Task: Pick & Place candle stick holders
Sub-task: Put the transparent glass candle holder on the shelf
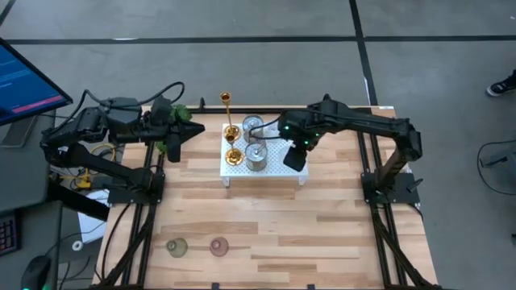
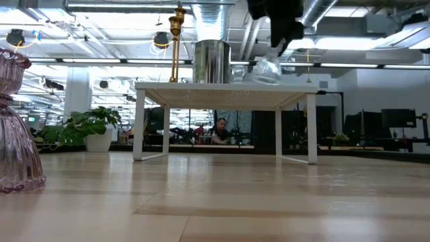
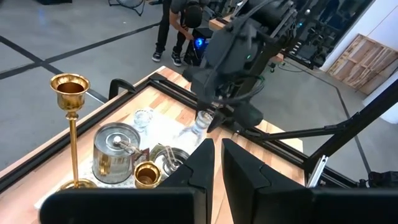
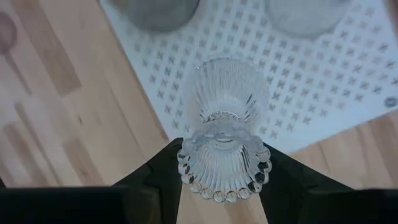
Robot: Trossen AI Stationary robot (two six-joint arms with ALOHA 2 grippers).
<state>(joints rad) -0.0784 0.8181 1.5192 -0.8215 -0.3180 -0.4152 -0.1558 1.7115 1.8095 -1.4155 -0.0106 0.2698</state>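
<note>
Right gripper (image 1: pixel 295 158) positioned over the right part of the white perforated rectangular stand (image 1: pixel 278 171), clamped on a clear ribbed glass candle stick holder (image 4: pixel 222 127); beaded rim of that holder seated between the two dark fingers (image 4: pixel 152 177), body tilted, held above the perforated top; whether touching it cannot be told. Same clear holder visible in the low view (image 2: pixel 263 70) just over the stand's top, under the dark gripper. Remaining holders on the stand: tall slender shiny gold candle stick (image 1: pixel 228 109) at the far left corner, upright; short gold cup-shaped holder (image 1: pixel 234 156) near it on the left edge; silvery metal cup (image 1: pixel 256 156) at centre, a second silvery cup (image 1: pixel 252 126) farther back. Small clear glass piece (image 3: pixel 143 117) standing beyond the silvery cups, as seen from the left wrist. Near edge of the wooden desk (image 1: pixel 322 225): greenish glass holder (image 1: pixel 176 246) and pinkish glass holder (image 1: pixel 218 246) side by side, apart, well away from the stand. Left gripper (image 1: pixel 174 142) waiting at the desk's far left, fingers closed with only a thin slit between them, empty, beside the green leafy plant (image 1: pixel 181 113). Person (image 3: pixel 177 25) standing on the floor beyond the desk.
</note>
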